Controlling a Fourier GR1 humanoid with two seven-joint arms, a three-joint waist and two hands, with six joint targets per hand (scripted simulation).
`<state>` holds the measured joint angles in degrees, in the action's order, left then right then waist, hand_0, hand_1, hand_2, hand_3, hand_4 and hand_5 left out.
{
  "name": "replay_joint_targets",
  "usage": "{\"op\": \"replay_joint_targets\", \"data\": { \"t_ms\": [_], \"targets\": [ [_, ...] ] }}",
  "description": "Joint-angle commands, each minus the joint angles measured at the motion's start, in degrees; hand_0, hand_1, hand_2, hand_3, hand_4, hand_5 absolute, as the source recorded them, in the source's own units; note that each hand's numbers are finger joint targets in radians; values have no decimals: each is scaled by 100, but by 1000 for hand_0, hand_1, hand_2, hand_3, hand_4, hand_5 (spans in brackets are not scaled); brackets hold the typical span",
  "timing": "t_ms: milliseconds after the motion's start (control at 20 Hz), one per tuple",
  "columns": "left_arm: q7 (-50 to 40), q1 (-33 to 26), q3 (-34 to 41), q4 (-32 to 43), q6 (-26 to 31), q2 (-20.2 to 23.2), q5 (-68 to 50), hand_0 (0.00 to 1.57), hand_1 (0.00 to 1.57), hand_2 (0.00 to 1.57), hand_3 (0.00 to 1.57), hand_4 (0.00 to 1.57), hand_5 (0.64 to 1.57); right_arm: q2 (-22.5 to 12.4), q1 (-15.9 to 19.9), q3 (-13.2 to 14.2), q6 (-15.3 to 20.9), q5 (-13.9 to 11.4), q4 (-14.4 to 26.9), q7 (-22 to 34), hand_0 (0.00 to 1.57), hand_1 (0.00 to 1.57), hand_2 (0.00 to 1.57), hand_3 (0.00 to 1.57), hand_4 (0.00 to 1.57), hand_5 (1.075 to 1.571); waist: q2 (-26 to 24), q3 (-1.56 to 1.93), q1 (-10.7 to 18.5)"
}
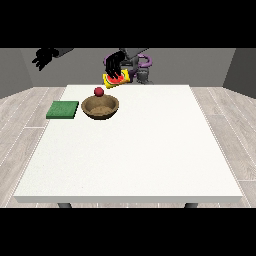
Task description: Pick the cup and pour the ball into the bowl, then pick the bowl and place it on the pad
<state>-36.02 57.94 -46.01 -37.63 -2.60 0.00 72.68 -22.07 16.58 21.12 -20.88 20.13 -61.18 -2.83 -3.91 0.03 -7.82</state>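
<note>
The robot hand at the view's right [114,64] is clamping the tilted yellow cup [118,80] above the bowl [100,107]; the red ball [99,91] is hanging just over the bowl's rim.

The bowl [100,107] looks like grainy brown wood, the green pad [63,110] kinda matt and foamy, the red ball [99,91] smooth, and the white table [150,150] totally flat matt.

A hand [114,65] holds the tipped yellow cup [116,79]; red ball [99,91] above the bowl [100,107]; green pad [63,110] beside.
</note>
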Motion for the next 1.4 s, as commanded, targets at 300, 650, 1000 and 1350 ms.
{"op": "replay_joint_targets", "data": {
  "t_ms": [300, 650, 1000, 1350],
  "targets": [
    [971, -566, 1936, -1322, -1359, 698, -1715, 1040, 1040, 1508, 1149, 1316, 1562, -131, -309, 266, 368, -38, 82, 52, 0, 0, 0, 178, 737, 1553, -270, -31, 877],
    [1864, -671, 4187, -2495, -1421, 641, -4517, 0, 0, 0, 0, 1150, 1568, 71, -232, 304, 761, -95, 108, 5, 0, 0, 0, 0, 785, 1556, -22, -87, 1508],
    [2609, -794, 5747, -2926, 414, 1295, -6963, 0, 0, 0, 0, 1053, 1567, 474, -347, 343, 1129, -146, 219, -310, 0, 0, 0, 0, 719, 1565, 510, -27, 1997],
    [2780, -992, 6334, -3015, 1541, 2001, -7852, 0, 0, 0, 0, 1046, 1555, 895, -33, 324, 1486, -274, 769, -1046, 0, 0, 0, 0, 741, 1567, 1008, -2, 2164]
  ]
}}
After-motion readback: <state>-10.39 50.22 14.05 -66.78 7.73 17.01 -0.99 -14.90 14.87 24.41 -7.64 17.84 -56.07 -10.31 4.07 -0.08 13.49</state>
